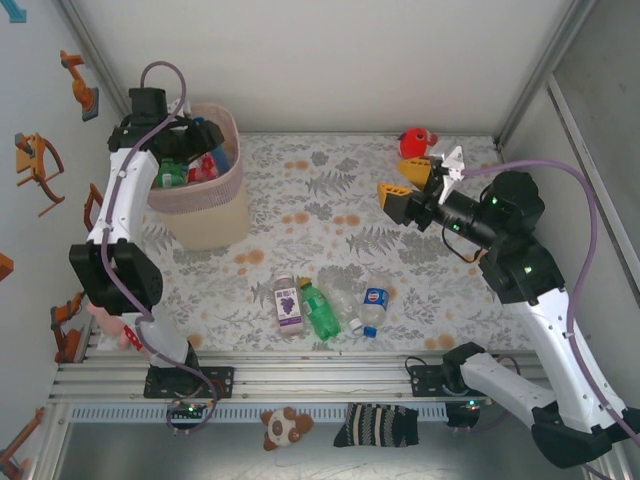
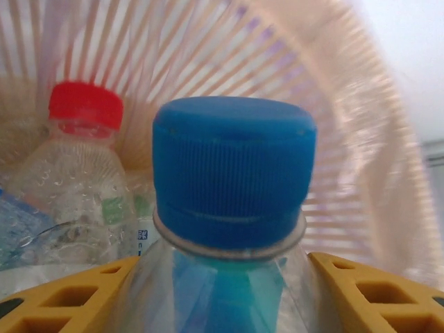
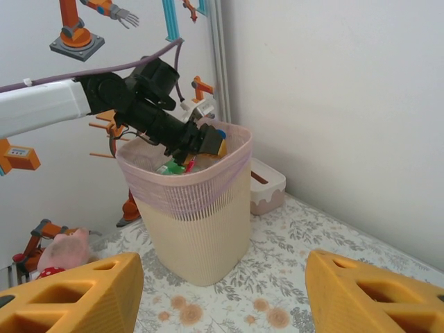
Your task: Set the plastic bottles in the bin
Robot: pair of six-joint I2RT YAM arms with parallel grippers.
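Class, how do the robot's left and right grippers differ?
The left gripper grips a clear plastic bottle with a blue cap; the right gripper is open and empty. The left is at the mouth of the pale pink mesh bin; the right over the floral table. Both have yellow fingers.

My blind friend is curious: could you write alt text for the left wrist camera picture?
A blue-capped bottle, gripped between yellow fingers, hangs inside the pink mesh bin; a red-capped bottle lies behind.
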